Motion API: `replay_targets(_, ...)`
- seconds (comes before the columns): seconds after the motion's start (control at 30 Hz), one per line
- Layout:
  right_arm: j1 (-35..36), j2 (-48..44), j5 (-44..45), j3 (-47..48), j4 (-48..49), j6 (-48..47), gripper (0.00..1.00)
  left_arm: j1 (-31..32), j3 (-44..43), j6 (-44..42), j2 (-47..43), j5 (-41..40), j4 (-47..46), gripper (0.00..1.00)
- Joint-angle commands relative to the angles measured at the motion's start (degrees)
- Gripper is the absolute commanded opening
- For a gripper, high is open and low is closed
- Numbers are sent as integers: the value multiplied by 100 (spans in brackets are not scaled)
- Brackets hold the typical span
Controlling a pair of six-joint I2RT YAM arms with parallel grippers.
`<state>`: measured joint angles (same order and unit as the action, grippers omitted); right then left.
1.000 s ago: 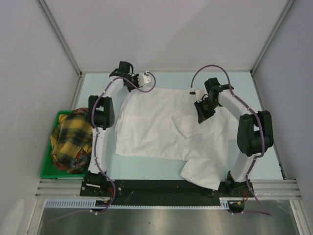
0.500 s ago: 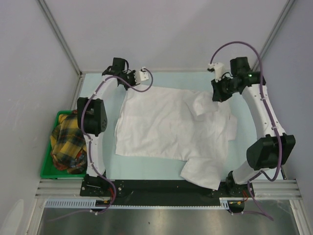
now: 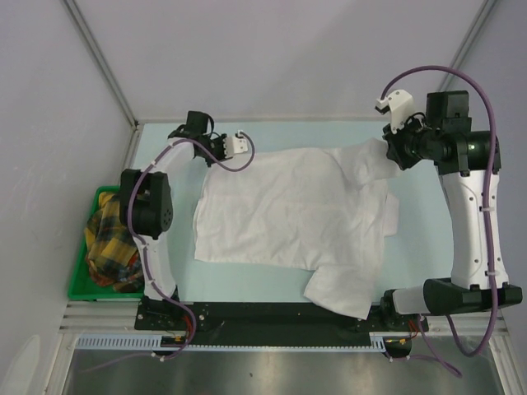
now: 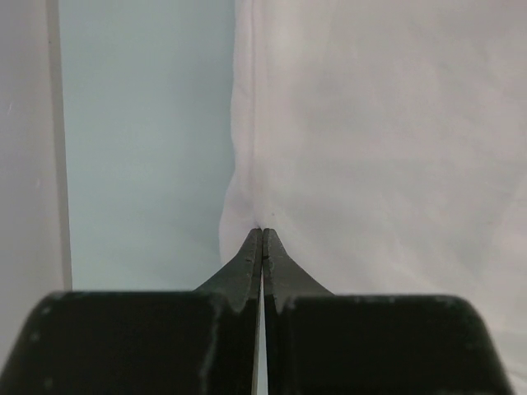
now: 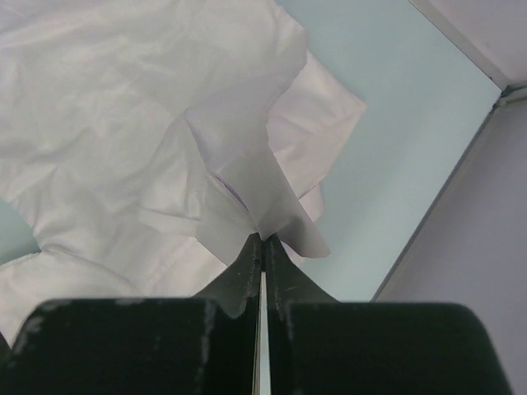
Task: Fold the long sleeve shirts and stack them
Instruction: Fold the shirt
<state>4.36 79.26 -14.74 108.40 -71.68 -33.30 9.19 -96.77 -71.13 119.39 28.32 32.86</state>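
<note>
Bin [image 3: 76, 290], maybe plaid clothes [image 3: 111, 239]; left arm [image 3: 155, 251] between it and shirt [image 3: 280, 206].

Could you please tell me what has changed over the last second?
The right gripper, shut on a fold of the white shirt, swung from over the shirt's right side toward the far right, drawing that cloth outward. The left gripper stayed clamped on the shirt's far left corner. The green bin and its plaid cloth did not move.

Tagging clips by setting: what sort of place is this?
Probably a robotics lab cell: grey panels on aluminium framing, a pale blue table with a white shirt, a green bin of plaid cloth.
</note>
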Motion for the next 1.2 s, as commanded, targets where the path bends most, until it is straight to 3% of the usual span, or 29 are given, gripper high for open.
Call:
replay_targets(0.0,109,-332,446,489,-442,-36,0,-49,439,-313,-698,306,-324,0)
replay_targets(0.23,310,-807,1016,779,-689,7,0,-110,1317,-665,-1277,324,-377,0)
replay_targets(0.5,416,-1430,991,736,-1365,43,0,-198,2091,-1157,-1814,201,-368,0)
replay_targets(0.83,460,-2389,464,-767,-1516,122,0,-163,3014,-1807,-2148,113,-43,1)
replay_targets(1.0,469,-2275,560,-1180,-1288,-80,0,-23,3033,-1545,-1903,-186,-113,8)
replay_targets(1.17,469,-1985,481,-1181,-980,-142,0,4,2822,-956,-1648,-397,-105,28)
